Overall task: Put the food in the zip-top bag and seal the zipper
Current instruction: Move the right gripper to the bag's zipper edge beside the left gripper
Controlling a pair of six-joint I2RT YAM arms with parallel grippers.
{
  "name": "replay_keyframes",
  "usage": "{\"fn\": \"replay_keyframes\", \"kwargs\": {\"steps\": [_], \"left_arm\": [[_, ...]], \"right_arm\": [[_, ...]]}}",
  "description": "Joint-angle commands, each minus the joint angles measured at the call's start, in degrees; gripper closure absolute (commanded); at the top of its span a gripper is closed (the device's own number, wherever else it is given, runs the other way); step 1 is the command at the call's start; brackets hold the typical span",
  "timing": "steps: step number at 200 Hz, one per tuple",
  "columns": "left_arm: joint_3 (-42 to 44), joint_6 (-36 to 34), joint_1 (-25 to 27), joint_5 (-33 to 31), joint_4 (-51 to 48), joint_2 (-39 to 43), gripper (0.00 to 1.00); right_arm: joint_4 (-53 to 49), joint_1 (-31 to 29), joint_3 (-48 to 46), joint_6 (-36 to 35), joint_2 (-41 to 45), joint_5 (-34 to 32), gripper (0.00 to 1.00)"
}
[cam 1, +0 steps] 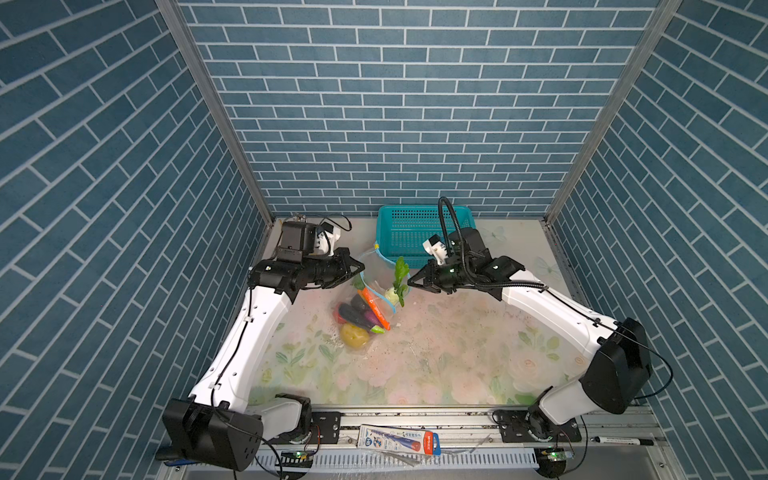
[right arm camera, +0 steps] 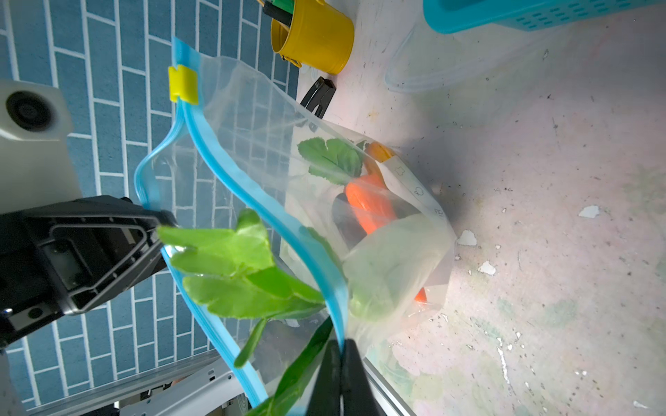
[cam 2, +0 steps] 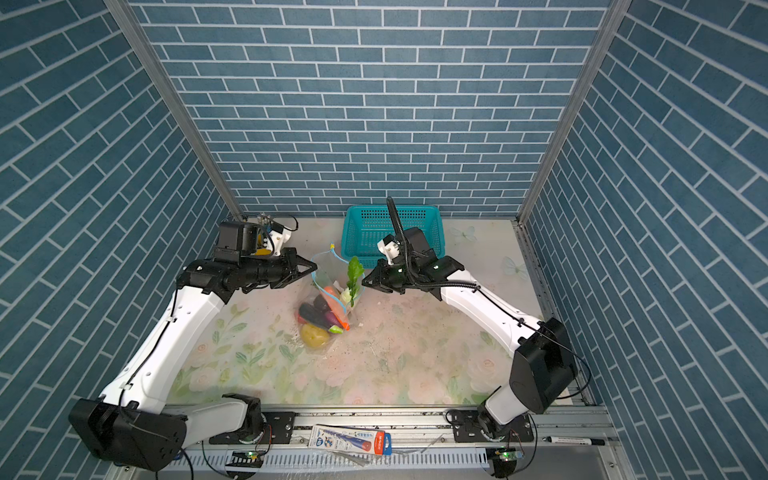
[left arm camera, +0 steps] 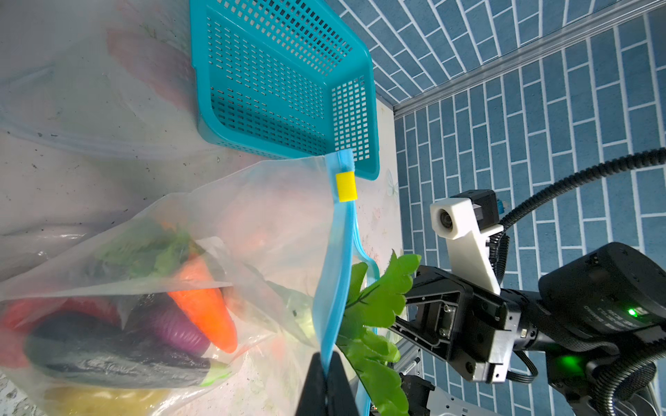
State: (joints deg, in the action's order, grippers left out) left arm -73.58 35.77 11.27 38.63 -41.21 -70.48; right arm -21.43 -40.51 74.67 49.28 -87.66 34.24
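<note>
The zip-top bag (cam 1: 365,301) (cam 2: 328,305) hangs over the table between my two grippers, its mouth spread open. My left gripper (cam 1: 362,269) (left arm camera: 327,360) is shut on one side of the light-blue zipper (left arm camera: 337,259). My right gripper (cam 1: 409,282) (right arm camera: 341,345) is shut on the opposite side of the zipper (right arm camera: 230,169). The yellow slider (left arm camera: 346,186) (right arm camera: 183,84) sits at the far end. Inside lie the food: carrot (cam 1: 376,307) (left arm camera: 205,306), eggplant (cam 1: 357,316), potato (cam 1: 354,336) and purple onion (left arm camera: 169,324). The radish (cam 1: 391,294) rests at the mouth, its green leaves (cam 1: 401,268) (right arm camera: 230,259) sticking out.
A teal basket (cam 1: 415,232) (left arm camera: 281,83) stands at the back, just behind the bag. A yellow cup (right arm camera: 313,34) and a black clip (right arm camera: 319,95) sit by the back left wall. A packet (cam 1: 399,442) and a marker (cam 1: 623,440) lie on the front rail.
</note>
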Motion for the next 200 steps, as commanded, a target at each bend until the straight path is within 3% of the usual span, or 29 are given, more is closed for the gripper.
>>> {"fn": "replay_keyframes", "kwargs": {"steps": [1,200], "left_arm": [[0.04,-0.19,0.24,0.38,0.65,0.78,1.00],[-6.74,-0.49,0.22,0.07,-2.84,0.87,1.00]], "right_arm": [[0.47,-0.35,0.76,0.31,0.14,0.26,1.00],[-9.89,-0.58,17.44,-9.09,0.43,-6.68,1.00]]}}
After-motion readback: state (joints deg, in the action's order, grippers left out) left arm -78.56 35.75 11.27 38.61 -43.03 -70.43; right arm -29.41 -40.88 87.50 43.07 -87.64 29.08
